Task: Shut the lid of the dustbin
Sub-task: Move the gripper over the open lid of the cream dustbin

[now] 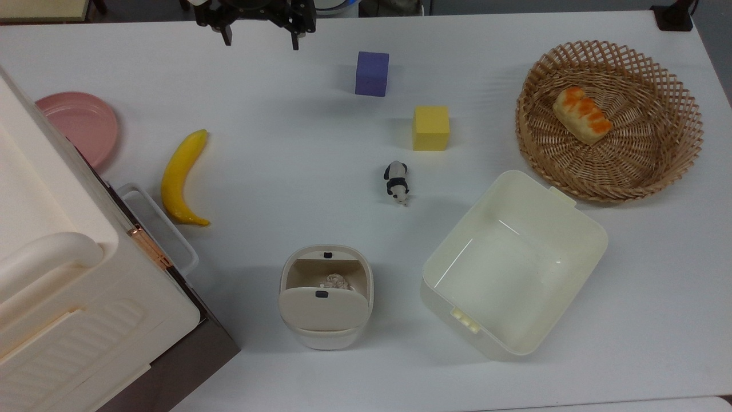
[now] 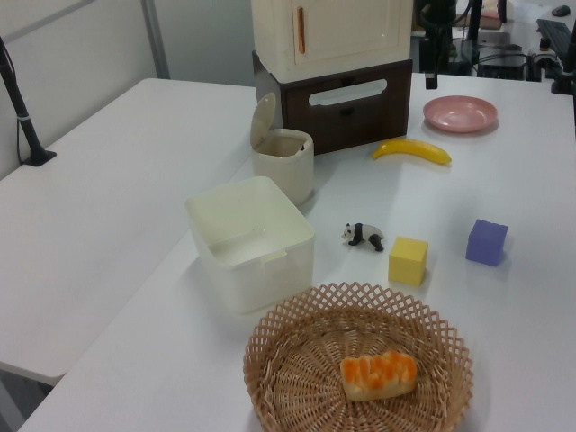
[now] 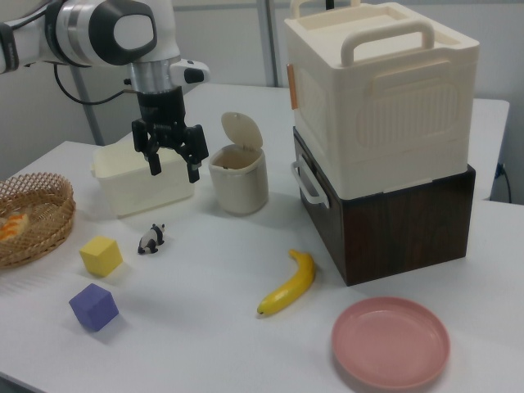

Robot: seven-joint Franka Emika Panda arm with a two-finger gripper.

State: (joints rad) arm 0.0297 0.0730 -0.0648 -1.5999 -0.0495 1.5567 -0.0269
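The dustbin (image 1: 326, 337) is a small cream bin near the front edge in the top view, with crumpled paper inside. Its beige lid (image 1: 323, 309) stands raised on the hinge, leaving the mouth uncovered. In the left view the dustbin (image 2: 284, 169) has its lid (image 2: 263, 120) tilted upright, and the right view shows the same dustbin (image 3: 238, 182) and lid (image 3: 242, 131). My gripper (image 1: 261, 39) hangs open and holds nothing at the far edge of the table, well away from the bin. In the right view the gripper (image 3: 174, 170) is in the air, seen left of the bin.
A banana (image 1: 182, 177), a pink plate (image 1: 80, 126) and a big cream box on a dark drawer unit (image 1: 68, 297) lie at the top view's left. A purple cube (image 1: 372, 73), yellow cube (image 1: 431, 127), toy panda (image 1: 396, 182), cream tub (image 1: 514, 263) and wicker basket (image 1: 675, 166) with bread lie right.
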